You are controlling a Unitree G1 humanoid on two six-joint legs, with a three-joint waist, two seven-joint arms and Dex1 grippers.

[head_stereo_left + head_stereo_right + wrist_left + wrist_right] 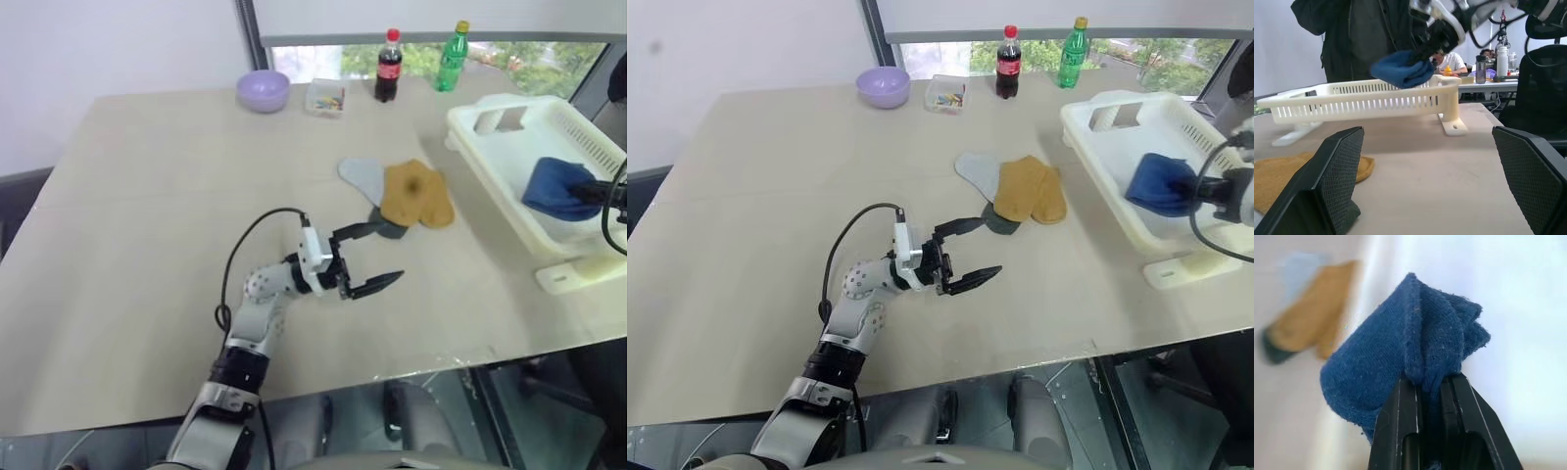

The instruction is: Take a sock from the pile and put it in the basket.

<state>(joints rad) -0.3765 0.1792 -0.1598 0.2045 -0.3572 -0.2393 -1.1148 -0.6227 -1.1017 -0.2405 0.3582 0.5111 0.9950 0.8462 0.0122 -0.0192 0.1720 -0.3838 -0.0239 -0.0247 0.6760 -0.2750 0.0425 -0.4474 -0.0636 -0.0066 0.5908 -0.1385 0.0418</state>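
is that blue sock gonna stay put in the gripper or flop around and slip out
Probably floppy: the blue sock bunches and droops around the right gripper, which pinches only a fold. It looks light, so likely to hold. Once released over the basket it should drop limp, not roll.

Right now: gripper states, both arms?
Left gripper: open, empty, above the table.
Right gripper: shut on the blue sock, over the basket.

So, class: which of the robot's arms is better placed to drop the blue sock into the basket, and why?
The right. Its gripper is shut on the blue sock above the basket; the left gripper is open, beside the pile.
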